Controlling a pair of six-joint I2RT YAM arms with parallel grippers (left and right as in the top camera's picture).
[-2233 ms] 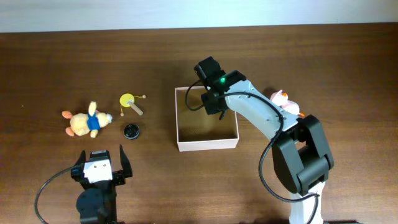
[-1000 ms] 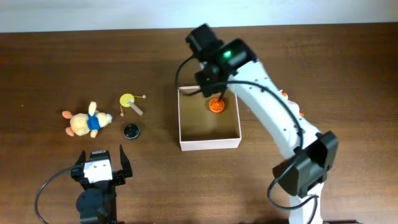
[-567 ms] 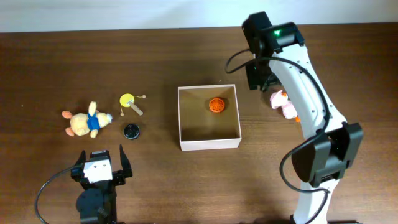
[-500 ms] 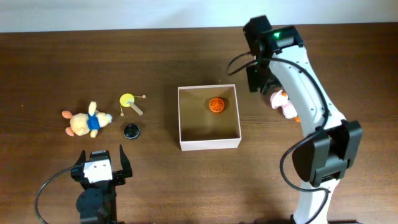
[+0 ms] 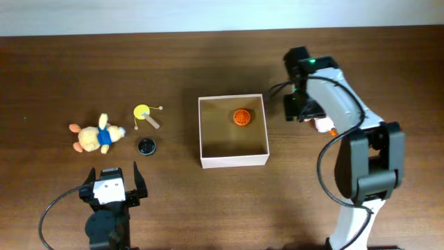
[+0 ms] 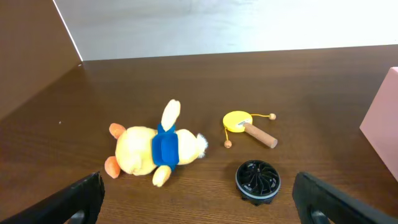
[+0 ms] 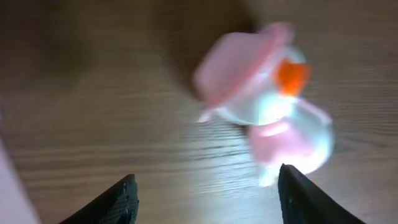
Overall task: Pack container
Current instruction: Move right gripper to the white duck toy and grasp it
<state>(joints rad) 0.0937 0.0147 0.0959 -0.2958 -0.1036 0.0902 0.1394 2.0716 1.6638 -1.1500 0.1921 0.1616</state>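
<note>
The container, a square white-walled box with a tan inside, sits mid-table with an orange ball just behind and right of its middle. My right gripper is open and empty just right of the container, beside a pink and white toy that my arm partly covers. In the right wrist view the gripper has its jaws wide apart, and the blurred pink toy lies ahead of them, toward the right finger. My left gripper is open and empty near the front left edge; it also shows in the left wrist view.
On the left lie a yellow plush with a blue shirt, a small yellow drum toy and a black round disc. The container's corner shows at the right edge of the left wrist view.
My right gripper left the orange ball in the container, lifted out, swung right and came down beside the pink toy. The left arm has not moved.
</note>
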